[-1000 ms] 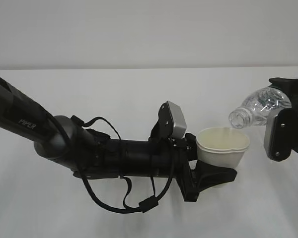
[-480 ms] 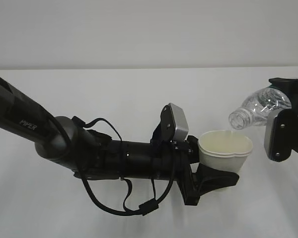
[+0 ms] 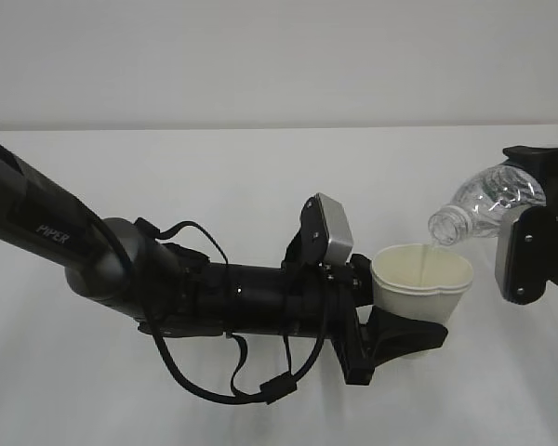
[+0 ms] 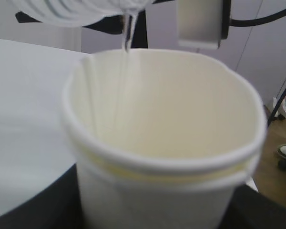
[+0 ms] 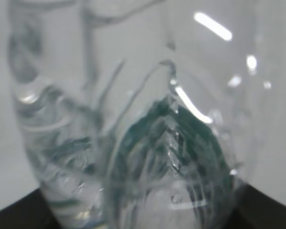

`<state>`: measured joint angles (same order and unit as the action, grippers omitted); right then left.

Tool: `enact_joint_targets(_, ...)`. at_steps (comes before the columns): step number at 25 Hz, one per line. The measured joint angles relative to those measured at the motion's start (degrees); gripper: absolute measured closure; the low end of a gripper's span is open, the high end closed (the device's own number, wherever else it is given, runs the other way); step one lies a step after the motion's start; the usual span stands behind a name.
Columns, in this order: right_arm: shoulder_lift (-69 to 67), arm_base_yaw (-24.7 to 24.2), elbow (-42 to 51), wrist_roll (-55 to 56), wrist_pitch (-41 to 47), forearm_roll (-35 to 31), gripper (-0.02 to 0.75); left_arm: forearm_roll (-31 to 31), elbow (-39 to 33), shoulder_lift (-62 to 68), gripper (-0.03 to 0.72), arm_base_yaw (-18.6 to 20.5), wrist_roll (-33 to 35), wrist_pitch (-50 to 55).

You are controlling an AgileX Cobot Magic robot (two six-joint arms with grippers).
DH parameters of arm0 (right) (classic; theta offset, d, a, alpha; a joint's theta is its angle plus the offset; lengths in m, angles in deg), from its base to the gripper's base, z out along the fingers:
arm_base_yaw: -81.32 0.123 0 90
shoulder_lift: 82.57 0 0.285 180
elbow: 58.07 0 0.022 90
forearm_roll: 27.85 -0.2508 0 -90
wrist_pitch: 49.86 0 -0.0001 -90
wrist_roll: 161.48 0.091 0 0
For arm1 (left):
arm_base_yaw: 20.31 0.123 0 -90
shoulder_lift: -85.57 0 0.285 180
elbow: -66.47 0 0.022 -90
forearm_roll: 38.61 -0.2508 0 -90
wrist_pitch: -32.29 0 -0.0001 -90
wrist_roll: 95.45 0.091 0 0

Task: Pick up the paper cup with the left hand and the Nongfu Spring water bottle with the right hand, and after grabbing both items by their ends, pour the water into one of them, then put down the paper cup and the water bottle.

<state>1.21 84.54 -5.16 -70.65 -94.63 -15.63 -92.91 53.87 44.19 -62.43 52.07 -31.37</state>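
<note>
- Two arms meet over a white table (image 3: 260,167), each holding one thing clear of the surface.
- Left hand (image 3: 395,334): its black jaws are clamped around the lower part of the paper cup (image 3: 420,283), which stands upright with its rim pressed slightly out of round.
- Right hand (image 3: 539,237): it grips the water bottle (image 3: 488,203) by its base end, near the right edge of the exterior view; the jaws themselves partly hide that end of the bottle.
- The bottle is tipped with its open neck pointing left and down, just above the cup's far rim.
- A thin stream of water (image 4: 127,33) falls from the neck into the cup, seen in the left wrist view.
- The right wrist view shows only blurred clear plastic with a green tint.
</note>
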Motion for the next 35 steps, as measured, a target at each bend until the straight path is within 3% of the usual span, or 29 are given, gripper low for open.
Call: enact_joint_targets(35, 0.0, 0.0, -0.13, -2.38, 0.21, 0.0, 0.288, 0.31, 0.0, 0.73, 0.253, 0.0, 0.0, -0.21)
